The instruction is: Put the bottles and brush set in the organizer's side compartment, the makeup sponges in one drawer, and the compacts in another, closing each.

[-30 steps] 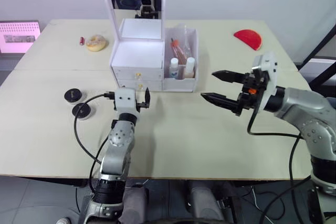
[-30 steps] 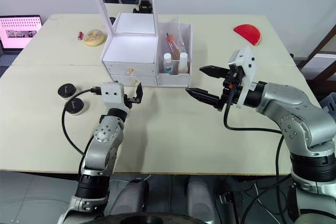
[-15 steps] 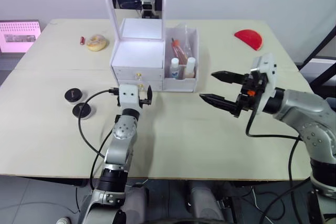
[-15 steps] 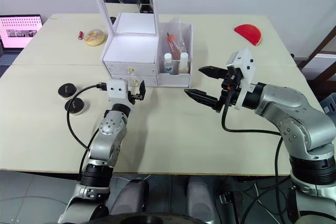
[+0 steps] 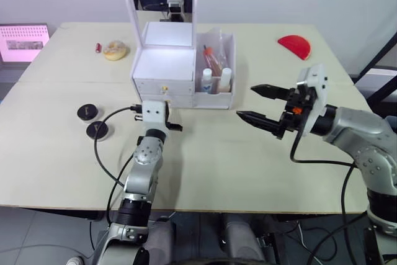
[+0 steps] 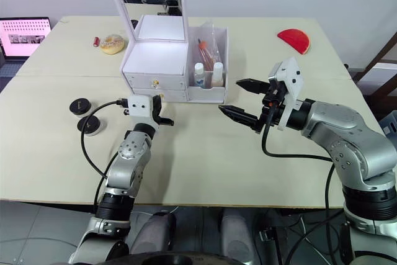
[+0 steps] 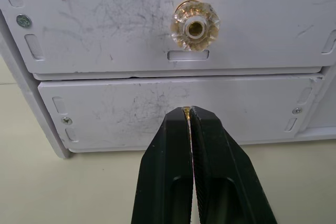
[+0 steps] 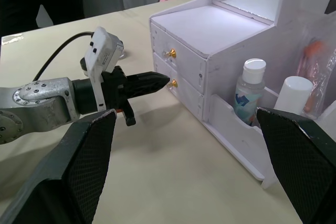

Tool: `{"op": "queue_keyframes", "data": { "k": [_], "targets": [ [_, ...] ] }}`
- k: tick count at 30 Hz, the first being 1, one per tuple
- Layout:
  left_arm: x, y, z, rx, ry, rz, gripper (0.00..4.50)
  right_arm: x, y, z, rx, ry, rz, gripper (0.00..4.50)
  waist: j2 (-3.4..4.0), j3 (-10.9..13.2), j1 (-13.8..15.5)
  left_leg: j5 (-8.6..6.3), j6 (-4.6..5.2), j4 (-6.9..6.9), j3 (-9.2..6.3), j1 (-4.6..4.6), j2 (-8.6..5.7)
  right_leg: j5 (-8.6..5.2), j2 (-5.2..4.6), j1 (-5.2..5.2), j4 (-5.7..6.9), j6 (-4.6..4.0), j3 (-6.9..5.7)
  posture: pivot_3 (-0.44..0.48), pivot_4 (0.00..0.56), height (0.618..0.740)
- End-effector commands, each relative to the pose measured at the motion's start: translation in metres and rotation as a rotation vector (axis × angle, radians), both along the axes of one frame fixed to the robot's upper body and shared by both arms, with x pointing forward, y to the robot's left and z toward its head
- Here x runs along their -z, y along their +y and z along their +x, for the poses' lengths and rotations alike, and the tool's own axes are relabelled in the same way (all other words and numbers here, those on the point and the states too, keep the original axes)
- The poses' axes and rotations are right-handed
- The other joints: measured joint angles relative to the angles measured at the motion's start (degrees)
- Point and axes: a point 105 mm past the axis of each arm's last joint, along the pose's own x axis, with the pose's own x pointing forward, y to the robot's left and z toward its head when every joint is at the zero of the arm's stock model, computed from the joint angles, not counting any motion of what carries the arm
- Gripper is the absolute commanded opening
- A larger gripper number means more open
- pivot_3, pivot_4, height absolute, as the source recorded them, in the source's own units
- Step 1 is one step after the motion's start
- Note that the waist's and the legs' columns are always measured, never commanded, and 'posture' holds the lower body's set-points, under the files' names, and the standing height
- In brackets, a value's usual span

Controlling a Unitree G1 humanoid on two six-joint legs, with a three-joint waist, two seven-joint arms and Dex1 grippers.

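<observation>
The white organizer (image 5: 162, 66) stands with its mirror lid up and both drawers pushed in. Two bottles (image 5: 214, 80) and the brush set (image 5: 211, 58) sit in its side compartment. My left gripper (image 7: 187, 111) is shut just in front of the lower drawer's gold knob (image 8: 172, 83), of which a glint shows between the fingers. The upper knob (image 7: 195, 26) is free. Two black compacts (image 5: 86, 112) (image 5: 98, 130) lie left of my left arm. A beige round sponge (image 5: 114, 49) and a red half-round sponge (image 5: 293, 45) rest at the back. My right gripper (image 5: 246, 102) hangs open and empty, right of the organizer.
A small red tube (image 5: 97, 47) lies beside the beige sponge. A pink-screened laptop (image 5: 22, 42) sits off the table's left edge. A cable loops from my left wrist over the table near the compacts. A person stands off the table's left side.
My left gripper has moved forward to the organizer's lower drawer and shut just in front of its knob. The right arm has stayed put.
</observation>
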Motion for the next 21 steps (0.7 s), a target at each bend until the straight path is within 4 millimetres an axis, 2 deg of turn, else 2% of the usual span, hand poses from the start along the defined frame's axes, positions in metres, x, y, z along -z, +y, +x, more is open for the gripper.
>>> {"op": "queue_keyframes", "data": {
  "k": [1, 8, 11, 16, 21],
  "targets": [
    [-0.004, -0.001, -0.003, 0.013, -0.021, 0.006, 0.02, -0.015, 0.003, -0.006, -0.021, -0.069, 0.013, 4.5, 0.0, 0.0, 0.0, 0.0, 0.0, 0.0, 0.0, 0.0, 0.0, 0.0, 0.0, 0.0, 0.0, 0.0, 0.0, 0.0, 0.15, 0.739],
    [-0.005, 0.0, -0.009, 0.024, -0.036, 0.018, 0.02, -0.014, 0.003, -0.005, -0.02, -0.065, 0.014, 4.5, 0.0, 0.0, -0.1, 0.0, 0.0, -0.03, 0.0, 0.0, 0.0, -0.01, 0.0, -0.01, -0.02, 0.01, 0.0, 0.0, 0.15, 0.739],
    [-0.006, 0.0, -0.009, 0.012, -0.037, 0.026, 1.38, -0.014, 0.003, -0.005, -0.019, -0.064, 0.015, 4.5, 0.0, 0.0, 0.0, 0.0, 0.0, -0.03, 0.0, 0.0, 0.0, -0.01, 0.0, -0.07, -0.02, 0.01, 0.0, 0.0, 0.15, 0.739],
    [-0.002, -0.001, -0.006, 0.005, -0.016, 0.024, 4.04, -0.014, 0.002, -0.005, -0.017, -0.062, 0.01, 4.5, 0.0, 0.0, 0.0, 0.0, 0.0, -0.03, 0.0, -0.01, 0.0, -0.01, 0.0, -0.09, -0.05, 0.01, 0.0, 0.0, 0.15, 0.739],
    [-0.001, -0.005, 0.003, 0.012, -0.015, 0.029, 4.04, -0.015, 0.001, -0.007, -0.011, -0.061, 0.003, 4.5, -0.01, 0.0, 0.1, 0.0, 0.0, -0.03, 0.0, -0.02, 0.0, -0.01, 0.0, -0.12, -0.05, 0.01, -0.01, 0.0, 0.15, 0.739]
  ]
}}
